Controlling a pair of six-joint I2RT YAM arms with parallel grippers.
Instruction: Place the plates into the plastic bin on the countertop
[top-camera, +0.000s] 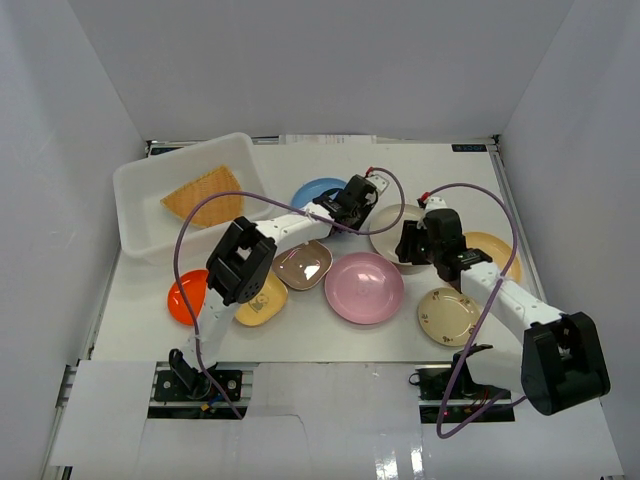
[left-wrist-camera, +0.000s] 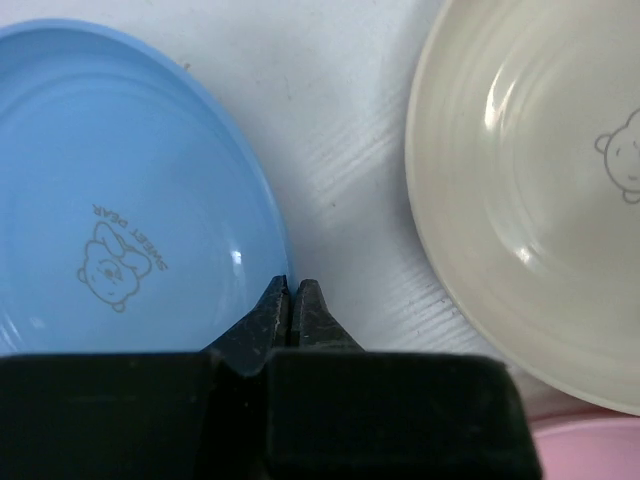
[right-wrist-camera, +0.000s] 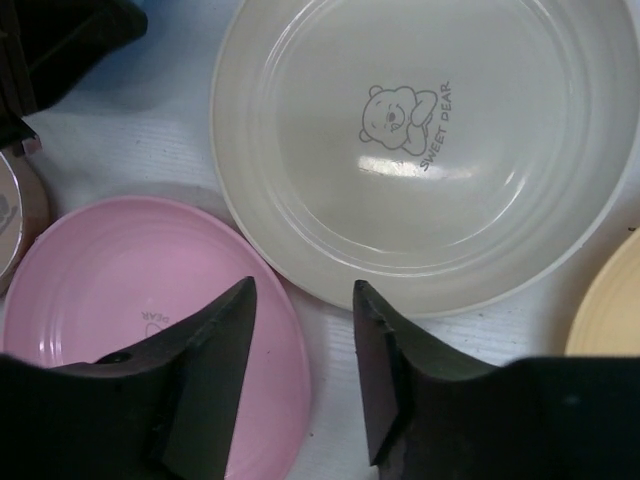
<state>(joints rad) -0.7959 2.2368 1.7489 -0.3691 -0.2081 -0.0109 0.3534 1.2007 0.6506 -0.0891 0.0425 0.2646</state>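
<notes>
The blue plate lies on the countertop, and my left gripper is shut on its right rim, one finger over the blue, the other over the white top. Beside it sits a beige plate. My right gripper hangs open above the gap between that beige plate and the pink plate, holding nothing. From above, the left gripper and right gripper stand close together. The plastic bin at the back left holds an orange plate.
A brown plate, a yellow plate and a red plate lie near the left arm. A cream plate and a yellow-orange plate lie by the right arm. White walls enclose the table.
</notes>
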